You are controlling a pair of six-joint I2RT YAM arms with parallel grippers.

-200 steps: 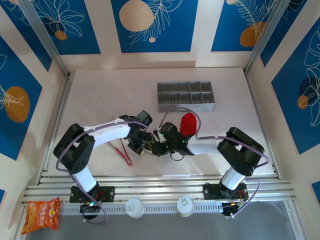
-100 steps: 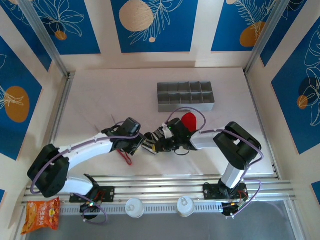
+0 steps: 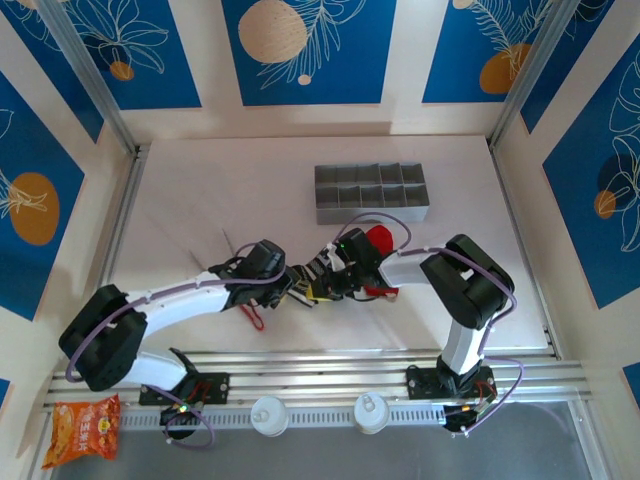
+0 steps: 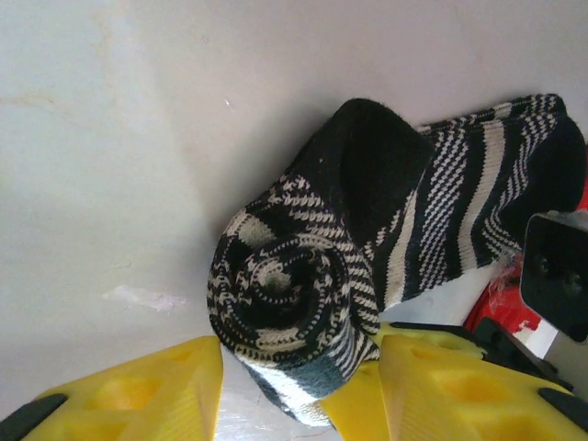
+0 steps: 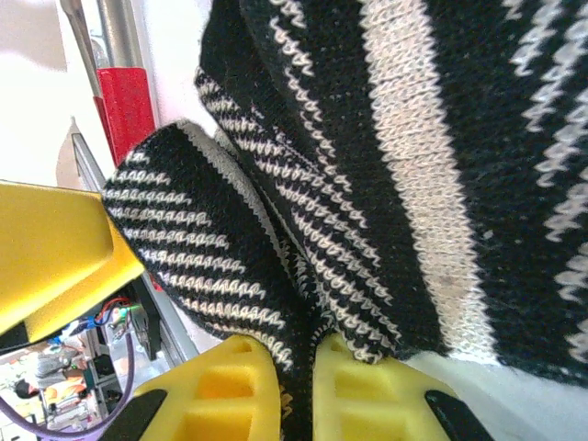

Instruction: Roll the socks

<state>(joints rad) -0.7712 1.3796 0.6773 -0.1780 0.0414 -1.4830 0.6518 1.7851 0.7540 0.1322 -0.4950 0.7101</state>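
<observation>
The black sock with grey-white stripes lies mid-table between my two grippers. One end is wound into a tight roll, and the rest spreads flat to the right. My left gripper stands open astride the roll's near end. Its right finger touches the fabric, and its left finger stands a little apart. My right gripper is shut on a fold of the striped sock. The red sock lies just behind the right wrist, partly hidden.
Red-handled tongs lie on the table just left of the grippers. A grey compartment tray stands at the back centre. A snack bag lies off the table at the near left. Metal rails run along the near edge.
My left arm swung its elbow down and left, and its gripper narrowed around the sock roll. My right gripper moved slightly right and away, still pinching the striped sock.
</observation>
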